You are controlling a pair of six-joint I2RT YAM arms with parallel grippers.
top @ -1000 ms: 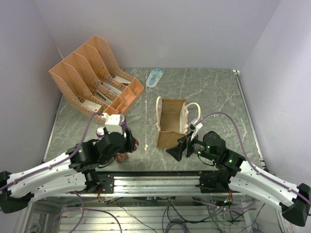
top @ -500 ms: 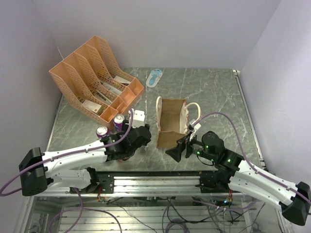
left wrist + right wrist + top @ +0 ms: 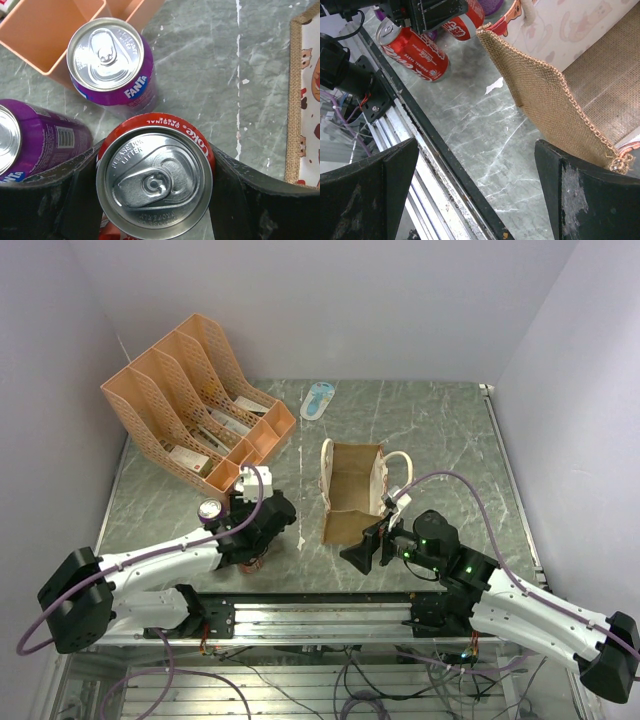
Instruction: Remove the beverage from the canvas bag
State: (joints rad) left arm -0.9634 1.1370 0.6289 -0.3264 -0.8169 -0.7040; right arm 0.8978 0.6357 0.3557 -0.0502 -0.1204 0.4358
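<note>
Jaws of the left tool point(image 3: 156, 192) are clenched across the width of the red cola can point(image 3: 152, 175), one finger on each side, a hold that likely keeps it from tipping. The can stands upright, long axis vertical, pull-tab end facing up. It is outside the canvas bag point(image 3: 545, 90), to the bag's left, beside two purple Fanta cans point(image 3: 107, 62) and near the orange rack point(image 3: 190, 390). Whether its base touches the counter point(image 3: 200, 65) I cannot tell. The right tool point(image 3: 475, 165) is released, fingers spread wide just in front of the bag's near side.
</note>
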